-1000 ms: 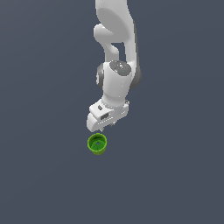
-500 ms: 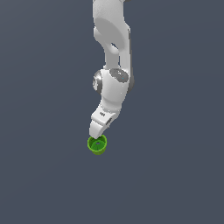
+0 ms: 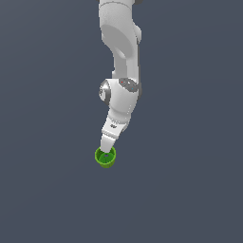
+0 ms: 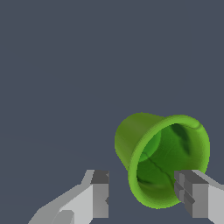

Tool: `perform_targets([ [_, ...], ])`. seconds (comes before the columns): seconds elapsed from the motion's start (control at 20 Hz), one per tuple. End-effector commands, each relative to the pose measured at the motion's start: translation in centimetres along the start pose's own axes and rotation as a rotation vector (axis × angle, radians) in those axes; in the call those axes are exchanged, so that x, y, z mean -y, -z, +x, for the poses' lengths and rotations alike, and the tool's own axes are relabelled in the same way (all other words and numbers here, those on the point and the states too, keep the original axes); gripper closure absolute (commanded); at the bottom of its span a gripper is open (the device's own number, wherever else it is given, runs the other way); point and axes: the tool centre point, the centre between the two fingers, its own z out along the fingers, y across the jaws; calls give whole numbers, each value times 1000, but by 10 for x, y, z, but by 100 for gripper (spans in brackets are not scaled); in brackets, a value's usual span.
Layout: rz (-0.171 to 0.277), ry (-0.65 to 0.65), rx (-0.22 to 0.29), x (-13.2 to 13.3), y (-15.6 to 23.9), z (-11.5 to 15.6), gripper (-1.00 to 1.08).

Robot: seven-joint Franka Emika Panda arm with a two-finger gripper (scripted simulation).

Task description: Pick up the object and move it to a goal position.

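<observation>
Cup point(image 4: 162, 159) | bright green, tapered, thick rim (darker inside) | end effector point(image 4: 144, 199) spread wide, straddling rim, gripping nothing

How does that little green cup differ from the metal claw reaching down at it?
The cup is bright green with a dark inside; the gripper is white and grey. The cup is round and tapered, while the gripper's fingers are blocky and flat-faced. The cup is one hollow piece; the gripper is two fingers set apart, one outside the cup's wall and one at its rim. Both sit low over the same plain grey floor.
</observation>
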Motion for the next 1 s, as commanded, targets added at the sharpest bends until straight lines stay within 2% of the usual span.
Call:
perform_targets([
  [0.0,-4,22,0,0,-1,0,-20],
  [0.85,-4,27,0,1,-32,0,-20],
  [0.9,-4,27,0,1,-32,0,108],
  [0.95,-4,27,0,1,-32,0,108],
])
